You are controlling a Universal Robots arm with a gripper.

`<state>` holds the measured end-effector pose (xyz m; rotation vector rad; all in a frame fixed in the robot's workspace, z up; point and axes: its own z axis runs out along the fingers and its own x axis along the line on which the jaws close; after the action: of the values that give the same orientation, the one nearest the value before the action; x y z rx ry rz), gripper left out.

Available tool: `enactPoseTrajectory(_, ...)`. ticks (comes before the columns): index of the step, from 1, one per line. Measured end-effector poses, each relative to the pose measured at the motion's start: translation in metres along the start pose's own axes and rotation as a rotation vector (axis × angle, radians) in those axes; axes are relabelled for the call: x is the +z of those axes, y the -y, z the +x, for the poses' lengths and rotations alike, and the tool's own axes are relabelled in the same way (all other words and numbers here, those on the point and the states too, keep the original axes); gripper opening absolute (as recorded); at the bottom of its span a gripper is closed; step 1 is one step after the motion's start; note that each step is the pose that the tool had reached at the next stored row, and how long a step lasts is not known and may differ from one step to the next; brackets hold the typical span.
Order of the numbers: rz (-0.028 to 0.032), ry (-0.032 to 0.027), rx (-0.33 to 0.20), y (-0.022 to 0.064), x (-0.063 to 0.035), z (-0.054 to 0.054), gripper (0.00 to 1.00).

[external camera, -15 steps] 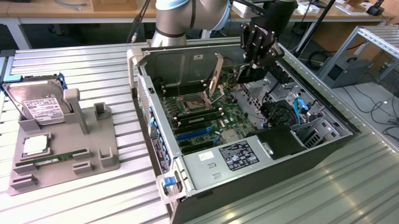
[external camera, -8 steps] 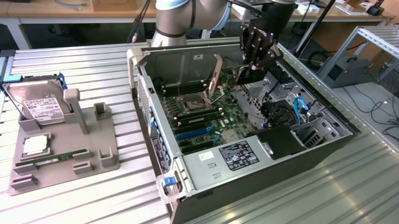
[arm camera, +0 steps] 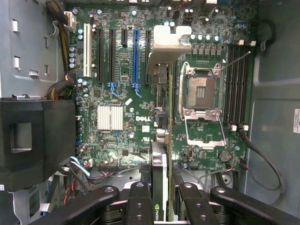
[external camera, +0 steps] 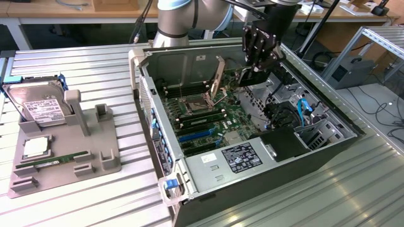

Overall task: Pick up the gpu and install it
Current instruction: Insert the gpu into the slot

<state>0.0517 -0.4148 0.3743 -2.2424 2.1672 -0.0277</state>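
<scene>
The hand (external camera: 257, 64) is clamped on the gpu (arm camera: 159, 173), holding it on edge above the motherboard (arm camera: 117, 98) inside the open computer case (external camera: 334, 142), not yet seated. Doing this well likely means holding the card plumb, its lower edge parallel to the blue slot (arm camera: 135, 56) and clear of the raised CPU latch (external camera: 218, 80).

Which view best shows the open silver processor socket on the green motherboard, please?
The wrist view: it faces the open silver processor socket squarely, contact field and frame unobstructed. The exterior view shows that socket at a slant.
</scene>
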Motion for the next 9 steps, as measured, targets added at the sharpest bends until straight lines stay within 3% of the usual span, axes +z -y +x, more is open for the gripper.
enactPoseTrajectory(9, 0.0, 0.0, 0.0, -0.0002, 0.0027, 0.0, 0.27)
